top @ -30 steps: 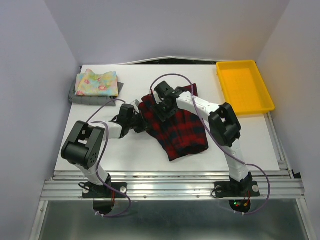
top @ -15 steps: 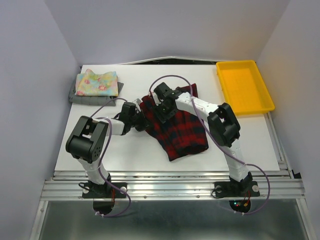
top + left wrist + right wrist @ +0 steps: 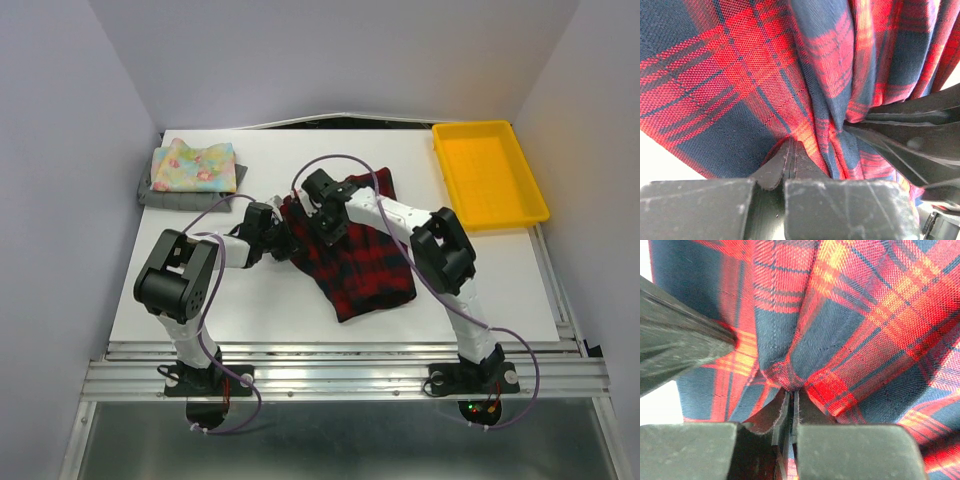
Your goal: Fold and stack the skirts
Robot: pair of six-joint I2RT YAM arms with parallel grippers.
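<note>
The red-and-dark plaid skirt (image 3: 362, 258) lies spread in the middle of the table. Both grippers are at its upper left corner, close together. My left gripper (image 3: 284, 242) is shut on a pinch of the plaid cloth (image 3: 740, 65) at its left edge; the wrist view shows the jaws (image 3: 791, 145) pressed together on a fold. My right gripper (image 3: 324, 222) is shut on a bunched fold of the same cloth (image 3: 865, 315), its tips (image 3: 791, 392) closed around it. The floral skirt (image 3: 195, 167) lies folded on the grey skirt (image 3: 148, 195) at the back left.
A yellow plastic tray (image 3: 488, 172) sits at the back right corner. White walls enclose the table on the left, right and far sides. Purple cables loop over both arms above the plaid skirt.
My right gripper has shut on the plaid skirt's fold and shifted slightly left. The left gripper stays shut on the cloth, its arm nudged a little right.
</note>
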